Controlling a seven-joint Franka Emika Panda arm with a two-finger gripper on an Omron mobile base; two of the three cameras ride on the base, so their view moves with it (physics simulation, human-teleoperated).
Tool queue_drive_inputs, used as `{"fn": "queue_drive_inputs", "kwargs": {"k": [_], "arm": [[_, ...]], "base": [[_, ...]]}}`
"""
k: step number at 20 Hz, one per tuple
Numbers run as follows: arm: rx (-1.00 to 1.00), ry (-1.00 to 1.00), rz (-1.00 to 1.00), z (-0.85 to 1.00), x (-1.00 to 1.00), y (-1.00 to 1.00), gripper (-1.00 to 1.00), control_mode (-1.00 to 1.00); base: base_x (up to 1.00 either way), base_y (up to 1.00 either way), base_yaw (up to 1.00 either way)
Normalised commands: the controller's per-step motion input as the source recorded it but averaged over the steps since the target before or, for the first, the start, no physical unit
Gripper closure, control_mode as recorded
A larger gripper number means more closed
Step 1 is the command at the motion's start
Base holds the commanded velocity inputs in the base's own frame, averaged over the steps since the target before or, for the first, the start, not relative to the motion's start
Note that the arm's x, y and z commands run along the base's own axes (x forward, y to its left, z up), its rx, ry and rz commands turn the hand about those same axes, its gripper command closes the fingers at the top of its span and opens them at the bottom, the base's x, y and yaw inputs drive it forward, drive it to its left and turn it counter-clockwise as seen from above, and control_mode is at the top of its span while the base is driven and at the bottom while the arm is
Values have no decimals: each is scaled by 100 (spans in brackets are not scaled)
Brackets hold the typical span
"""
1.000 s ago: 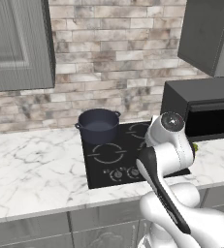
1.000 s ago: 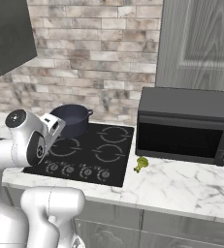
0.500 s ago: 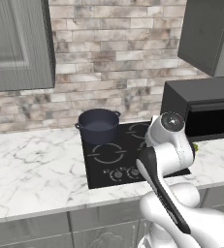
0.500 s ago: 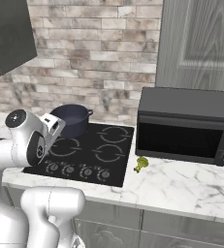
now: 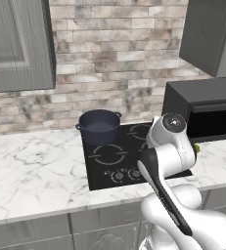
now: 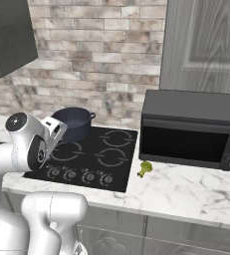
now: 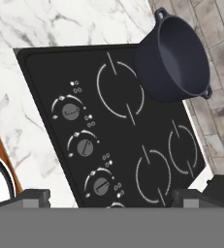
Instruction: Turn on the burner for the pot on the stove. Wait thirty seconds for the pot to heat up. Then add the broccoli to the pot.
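Note:
The dark blue-grey pot [image 5: 100, 126] [image 6: 75, 122] [image 7: 179, 58] stands empty on the back left ring of the black stove [image 5: 134, 157] [image 6: 111, 160] [image 7: 45, 77]. A row of round knobs [image 5: 118, 175] [image 6: 69, 174] [image 7: 85, 147] runs along the stove's front edge. The small green broccoli [image 6: 145, 168] lies on the marble counter between the stove and the microwave. My gripper [image 7: 112, 198] [image 6: 57, 130] hovers above the front of the stove and looks down on the knobs. Its fingers stand wide apart with nothing between them: open.
A black microwave [image 5: 207, 110] [image 6: 188, 129] stands on the counter right of the stove. Grey cabinets [image 5: 16, 44] hang above, and a brick wall [image 5: 114, 63] closes the back. White marble counter [image 5: 31, 166] stretches left of the stove.

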Motion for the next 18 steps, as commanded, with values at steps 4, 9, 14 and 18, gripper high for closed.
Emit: {"fn": "queue_drive_inputs", "kwargs": {"k": [4,9,14,18], "arm": [[0,0,0,0,0,0,-100,-100],[0,0,0,0,0,0,-100,-100],[0,0,0,0,0,0,-100,-100],[0,0,0,0,0,0,-100,-100]], "base": [[0,0,0],[0,0,0],[0,0,0],[0,0,0]]}}
